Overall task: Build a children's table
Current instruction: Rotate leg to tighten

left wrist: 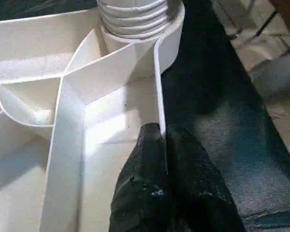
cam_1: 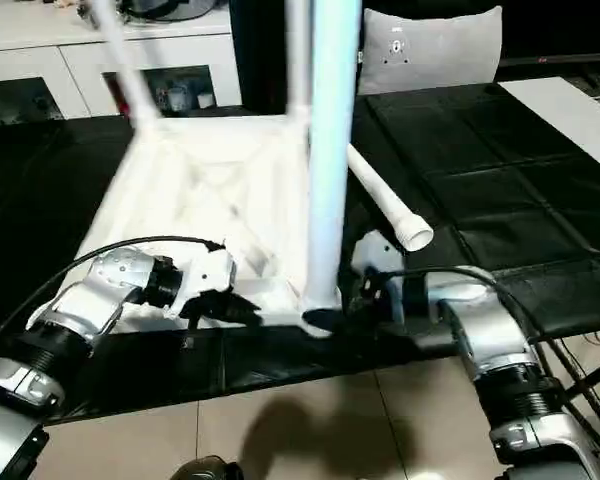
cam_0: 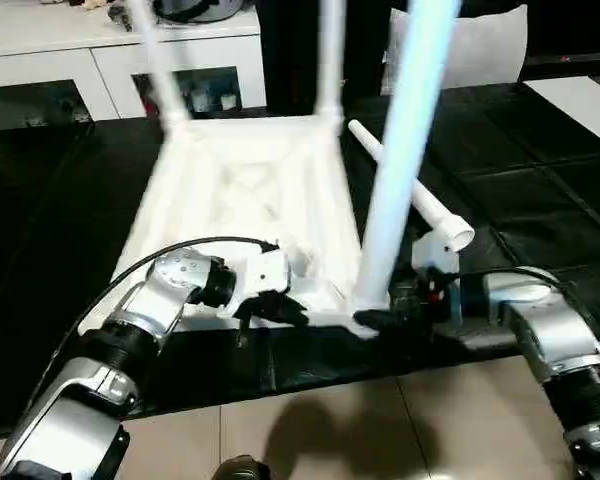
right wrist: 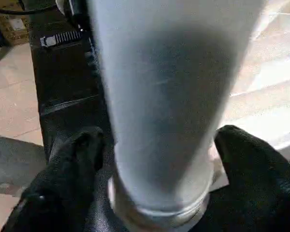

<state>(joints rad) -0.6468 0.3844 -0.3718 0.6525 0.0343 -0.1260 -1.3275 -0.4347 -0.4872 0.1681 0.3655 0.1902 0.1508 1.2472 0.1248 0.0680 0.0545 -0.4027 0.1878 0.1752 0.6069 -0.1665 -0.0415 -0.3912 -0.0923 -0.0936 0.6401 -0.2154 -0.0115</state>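
Note:
The children's table top (cam_0: 250,190) lies upside down on the black work surface, ribbed underside facing up. Two legs stand in its far corner sockets (cam_0: 155,50) (cam_0: 330,60). A third leg (cam_0: 405,150) stands upright in the near right socket (left wrist: 140,19). Another leg (cam_0: 410,190) lies loose on the cover to the right of the top. My left gripper (cam_0: 280,308) is shut on the top's near rim wall (left wrist: 159,96), pinching it between its fingertips. My right gripper (right wrist: 159,140) straddles the base of the near right leg, one finger on each side, open with small gaps.
A white cabinet with glass doors (cam_0: 110,70) stands behind the work surface at the left. A white cushion-like bag (cam_0: 490,45) sits at the back right. The black cover (cam_0: 540,200) extends to the right. Tiled floor (cam_0: 330,420) lies below the near edge.

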